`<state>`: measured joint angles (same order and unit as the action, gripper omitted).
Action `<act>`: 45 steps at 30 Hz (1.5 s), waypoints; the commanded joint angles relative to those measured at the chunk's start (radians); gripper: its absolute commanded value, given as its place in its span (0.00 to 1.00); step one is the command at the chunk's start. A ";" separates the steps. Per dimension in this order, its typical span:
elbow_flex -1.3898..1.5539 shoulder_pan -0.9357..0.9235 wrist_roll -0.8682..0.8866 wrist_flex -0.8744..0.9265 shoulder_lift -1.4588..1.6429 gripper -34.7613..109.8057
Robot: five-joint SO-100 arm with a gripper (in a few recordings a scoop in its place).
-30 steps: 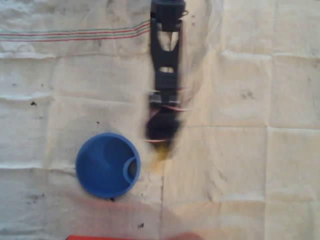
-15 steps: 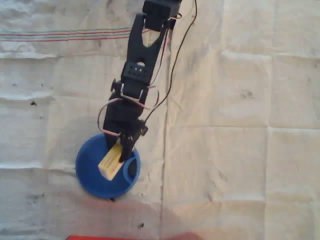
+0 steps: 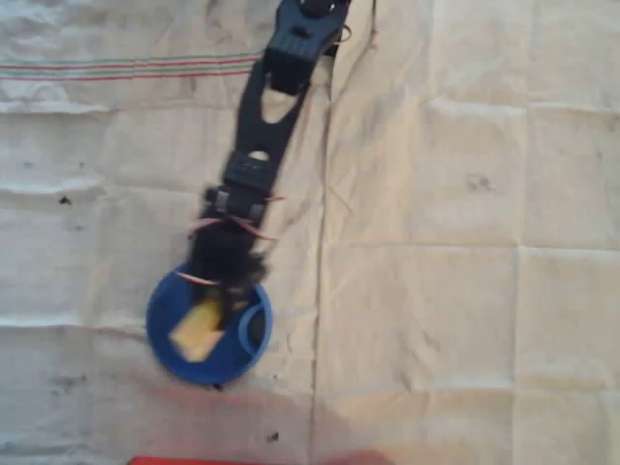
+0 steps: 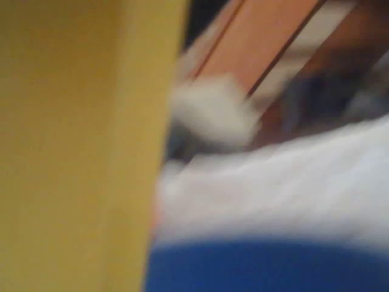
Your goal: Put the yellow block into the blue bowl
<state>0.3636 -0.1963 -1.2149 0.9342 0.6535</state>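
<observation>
Warm, yellowish light lay evenly over the cloth (image 3: 465,291) in the overhead view, bright but soft, with no glare. The creases in the cloth cast only faint shadows. My arm (image 3: 262,126) was smeared by motion, and my hand (image 3: 225,276) blurred worst, so I could not tell how its fingers stood. The yellow block (image 3: 197,329) over the blue bowl (image 3: 165,329) looked soft-edged. In the wrist view everything was out of focus: the yellow block (image 4: 79,146) was a flat smear, and the bowl rim (image 4: 267,267) a blue haze.

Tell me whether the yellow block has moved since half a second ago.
Yes. In the overhead view the yellow block has shifted down and left and is over the blue bowl.
</observation>
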 commanded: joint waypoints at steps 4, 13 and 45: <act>-0.175 -0.035 0.011 -0.011 0.066 0.44; -0.173 -0.026 0.023 0.026 0.147 0.45; -0.163 0.377 0.672 0.899 0.934 0.24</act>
<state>0.2577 0.1764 -0.6151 1.8316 1.4496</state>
